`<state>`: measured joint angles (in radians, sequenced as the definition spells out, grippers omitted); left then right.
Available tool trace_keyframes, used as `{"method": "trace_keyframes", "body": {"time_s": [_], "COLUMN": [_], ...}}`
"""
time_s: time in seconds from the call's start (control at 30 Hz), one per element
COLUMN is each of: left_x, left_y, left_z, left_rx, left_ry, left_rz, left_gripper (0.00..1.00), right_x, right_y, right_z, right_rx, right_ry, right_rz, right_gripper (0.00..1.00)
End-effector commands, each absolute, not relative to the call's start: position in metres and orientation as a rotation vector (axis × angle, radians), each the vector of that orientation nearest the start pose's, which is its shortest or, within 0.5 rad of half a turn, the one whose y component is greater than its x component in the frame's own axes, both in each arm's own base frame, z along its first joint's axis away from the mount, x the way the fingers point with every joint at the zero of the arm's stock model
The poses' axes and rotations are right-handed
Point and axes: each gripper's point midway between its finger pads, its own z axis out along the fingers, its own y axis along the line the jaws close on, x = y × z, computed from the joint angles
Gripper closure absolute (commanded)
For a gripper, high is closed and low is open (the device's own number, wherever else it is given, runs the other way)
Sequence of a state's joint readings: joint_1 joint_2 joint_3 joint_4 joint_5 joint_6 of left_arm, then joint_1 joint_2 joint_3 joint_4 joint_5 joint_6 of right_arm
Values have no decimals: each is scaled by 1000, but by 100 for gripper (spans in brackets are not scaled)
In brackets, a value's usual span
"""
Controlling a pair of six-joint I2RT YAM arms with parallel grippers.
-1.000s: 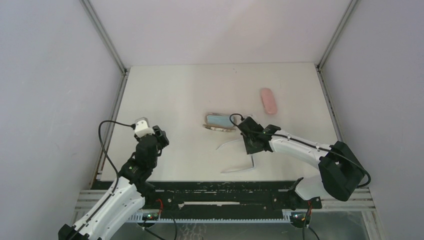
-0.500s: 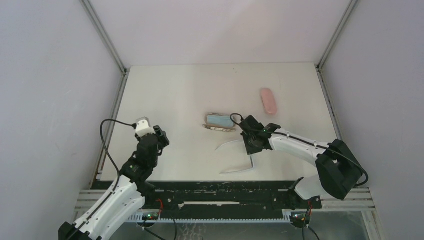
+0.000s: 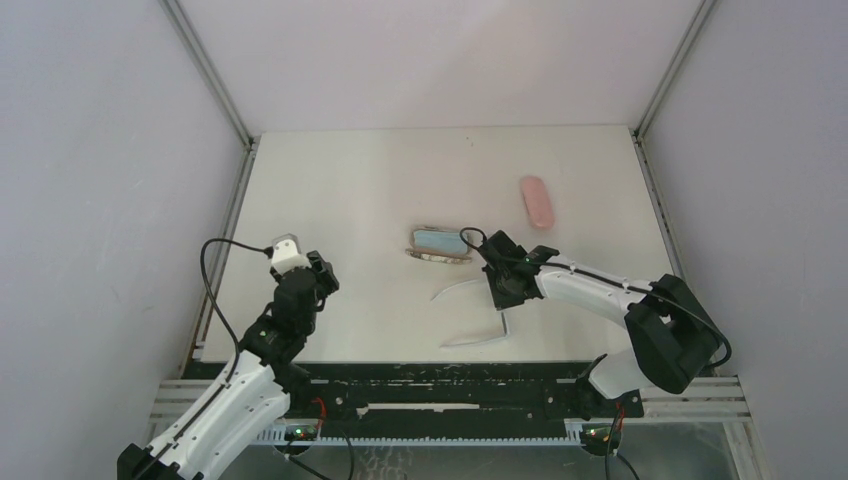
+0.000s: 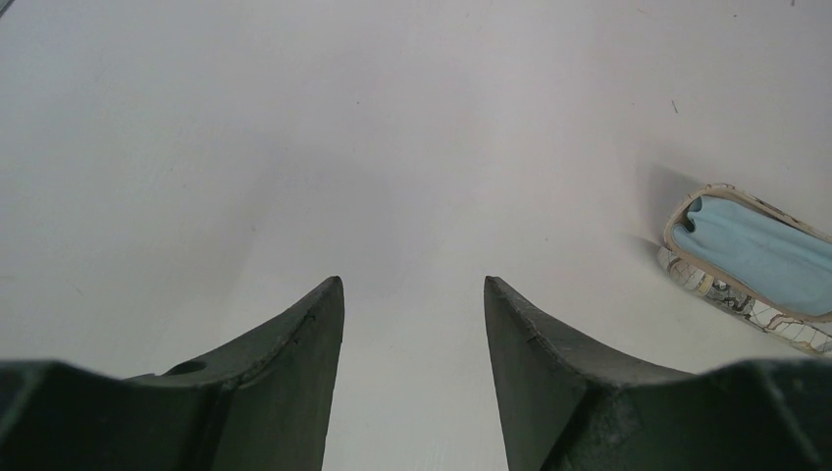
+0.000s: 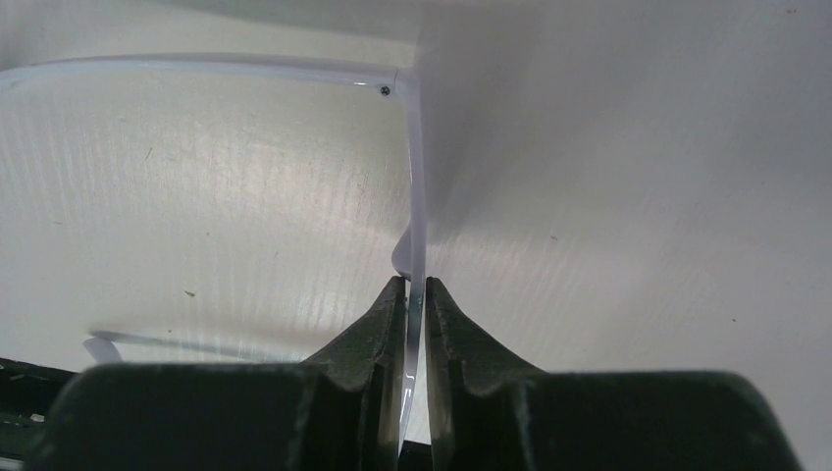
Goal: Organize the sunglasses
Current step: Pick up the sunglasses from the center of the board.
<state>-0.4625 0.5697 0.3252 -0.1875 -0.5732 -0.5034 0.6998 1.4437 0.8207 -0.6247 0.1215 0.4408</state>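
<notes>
Tabletop bare white; right jaws pinch the white sunglasses between them; left jaws parted.

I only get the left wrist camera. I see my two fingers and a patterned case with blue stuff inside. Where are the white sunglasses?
Observer: From the top view, the white sunglasses lie on the table nearer the arm bases than your patterned case, with their arms unfolded.
Operator: Is anything holding them?
Observer: Yes. The right wrist view shows the right fingers pinching the thin white front of the frame.
Operator: What else is out there?
Observer: A pink oval case sits farther back on the right, apart from everything else.
</notes>
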Motion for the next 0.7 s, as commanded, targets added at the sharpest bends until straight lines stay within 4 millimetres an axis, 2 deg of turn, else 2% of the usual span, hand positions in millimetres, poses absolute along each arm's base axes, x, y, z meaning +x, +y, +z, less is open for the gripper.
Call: {"method": "trace_keyframes", "body": {"time_s": [0.0,0.17,0.3,0.53,0.67], "left_x": [262,262,258,248,248], "left_y": [-42,-42,-39,-40,-58], "left_z": [143,144,150,164,178], "left_rx": [-391,-391,-417,-506,-494], "left_ry": [1835,1831,1804,1779,1823], "left_rz": [-89,-89,-106,-199,-294], "left_gripper": [41,41,44,41,41], "right_x": [209,211,212,207,203], "right_y": [167,167,165,168,179], "right_z": [32,39,57,100,130], "right_rx": [-338,-342,-359,-413,-483], "right_ry": [2766,2733,2666,2497,2352], "right_rz": [95,90,90,148,234], "right_gripper": [91,98,100,100,100]}}
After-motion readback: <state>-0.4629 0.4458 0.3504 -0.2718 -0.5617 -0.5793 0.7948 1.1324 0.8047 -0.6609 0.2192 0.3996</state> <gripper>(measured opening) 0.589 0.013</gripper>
